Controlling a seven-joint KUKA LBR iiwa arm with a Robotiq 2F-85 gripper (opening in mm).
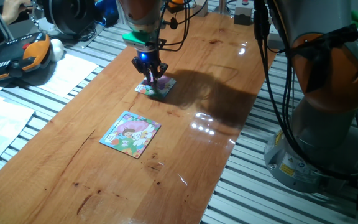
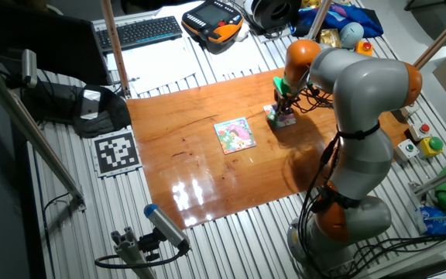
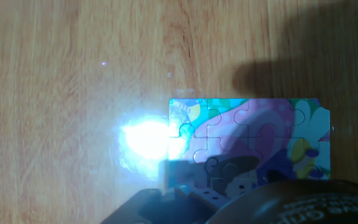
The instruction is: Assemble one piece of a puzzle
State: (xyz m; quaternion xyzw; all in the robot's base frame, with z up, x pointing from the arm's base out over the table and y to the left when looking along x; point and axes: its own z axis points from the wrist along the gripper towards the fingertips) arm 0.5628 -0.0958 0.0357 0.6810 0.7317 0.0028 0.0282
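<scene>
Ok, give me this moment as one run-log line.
gripper: down at the puzzle | jaws: state unclear | the piece: not identifiable | larger puzzle: flat on table, apart, untouched

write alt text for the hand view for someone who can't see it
Close overhead view of a small cartoon jigsaw puzzle in pink, purple and green lying flat on a wooden table. A bright glare spot sits at the puzzle's left edge, and the dark gripper body fills the bottom of the frame, covering the puzzle's lower part.
</scene>
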